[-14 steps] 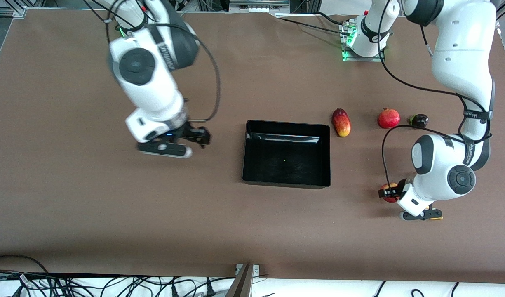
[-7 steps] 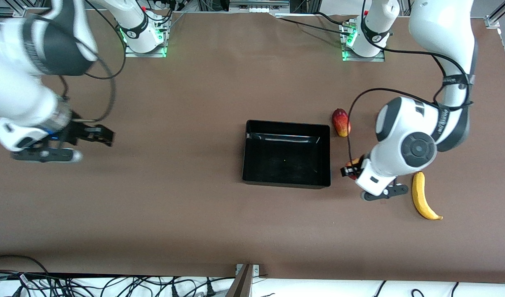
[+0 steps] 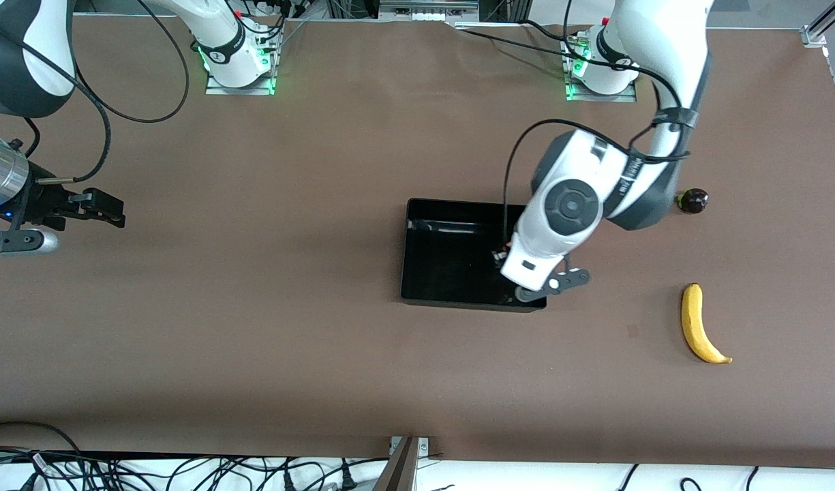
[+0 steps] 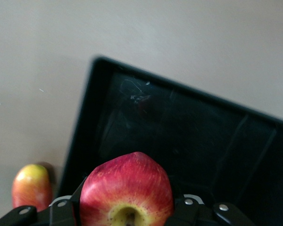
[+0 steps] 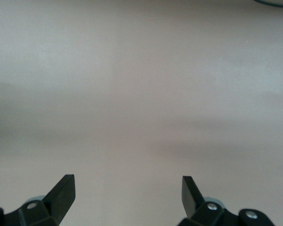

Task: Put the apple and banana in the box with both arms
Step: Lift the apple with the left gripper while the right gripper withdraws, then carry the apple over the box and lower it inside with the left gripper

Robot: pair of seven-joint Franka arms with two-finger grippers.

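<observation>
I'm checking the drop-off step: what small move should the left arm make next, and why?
Probably lower a little and open. The left gripper is shut on the apple and hangs over the box, near its end toward the left arm; the box floor shows below the fruit. The banana lies on the table, and the right gripper waits open at its own end.

The left arm (image 3: 635, 136) bends down from its base, its gripper (image 4: 127, 214) clamped on the apple (image 4: 126, 190) over the box (image 3: 444, 290). The right arm (image 3: 22, 54) waits at its table end, gripper (image 5: 127, 195) spread wide over the bare table (image 3: 253, 327).
</observation>
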